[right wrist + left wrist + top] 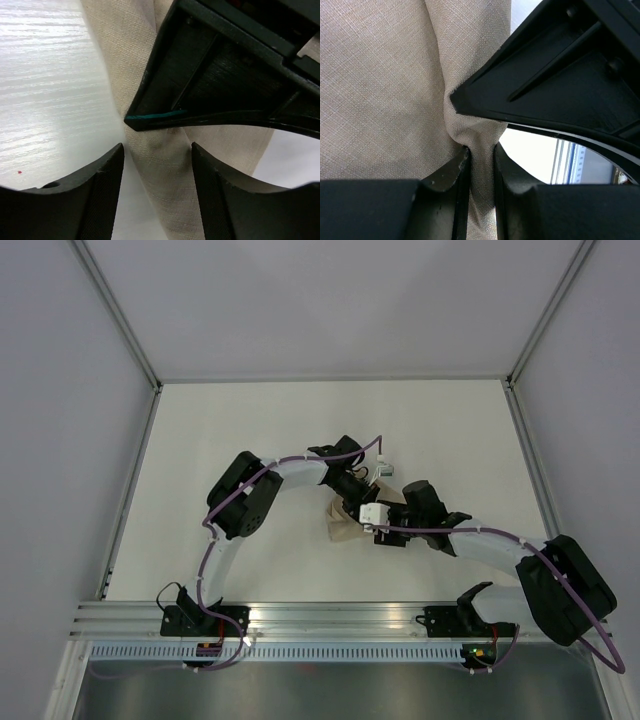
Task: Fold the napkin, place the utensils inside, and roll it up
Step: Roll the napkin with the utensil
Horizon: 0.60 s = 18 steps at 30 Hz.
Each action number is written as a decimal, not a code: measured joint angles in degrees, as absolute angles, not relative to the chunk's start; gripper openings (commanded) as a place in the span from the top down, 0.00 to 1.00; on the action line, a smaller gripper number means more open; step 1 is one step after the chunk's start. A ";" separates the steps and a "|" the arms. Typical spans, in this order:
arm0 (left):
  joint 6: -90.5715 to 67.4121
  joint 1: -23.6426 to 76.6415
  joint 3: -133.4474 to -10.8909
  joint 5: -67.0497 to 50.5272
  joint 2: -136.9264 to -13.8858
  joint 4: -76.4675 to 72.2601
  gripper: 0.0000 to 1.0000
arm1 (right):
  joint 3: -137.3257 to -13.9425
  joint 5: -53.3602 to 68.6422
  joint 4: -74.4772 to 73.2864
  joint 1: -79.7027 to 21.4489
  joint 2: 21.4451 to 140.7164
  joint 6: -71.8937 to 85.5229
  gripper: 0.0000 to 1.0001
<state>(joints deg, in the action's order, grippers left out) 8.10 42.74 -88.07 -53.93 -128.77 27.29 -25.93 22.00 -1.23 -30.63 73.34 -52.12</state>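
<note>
Pinches a raised ridge of napkin [380,90] with left gripper [481,155], jaws closed on the cloth, reaching in from 11 o'clock near the centre of the table [250,440], probably to keep the fold standing. Straddles the same ridge with right gripper [157,160] from 4 o'clock, jaws apart, not yet gripping.

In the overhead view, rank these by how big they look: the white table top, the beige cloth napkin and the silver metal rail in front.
1. white table top, by far the largest.
2. silver metal rail, long but narrow.
3. beige cloth napkin, smallest, though it is partly covered, so only a patch shows.
</note>
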 measured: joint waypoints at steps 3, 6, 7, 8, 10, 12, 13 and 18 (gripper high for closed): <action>8.12 42.68 -88.53 -54.46 -129.14 28.01 0.92 | -25.12 21.26 0.78 -30.65 73.45 -52.31 0.47; 8.12 42.61 -88.86 -54.83 -129.40 28.60 0.89 | -24.97 21.06 1.43 -30.65 73.91 -52.49 0.53; 8.12 42.54 -88.99 -55.02 -129.51 28.73 0.88 | -24.97 21.10 1.50 -30.68 73.97 -52.60 0.55; 8.12 42.46 -89.06 -55.24 -129.62 28.80 0.84 | -24.97 21.06 1.56 -30.72 74.11 -52.86 0.58; 8.12 42.35 -89.10 -55.53 -129.71 28.88 0.77 | -25.10 21.08 1.74 -30.79 74.46 -53.47 0.65; 8.12 42.17 -89.10 -55.53 -129.71 28.97 0.68 | -25.43 21.21 1.30 -30.94 74.74 -54.50 0.71; 8.12 42.06 -89.10 -55.53 -129.71 29.06 0.65 | -25.67 21.37 0.97 -31.00 74.89 -54.78 0.72; 7.68 41.50 -88.97 -55.24 -129.03 29.58 0.50 | -27.24 21.91 -0.84 -30.98 75.94 -55.29 0.74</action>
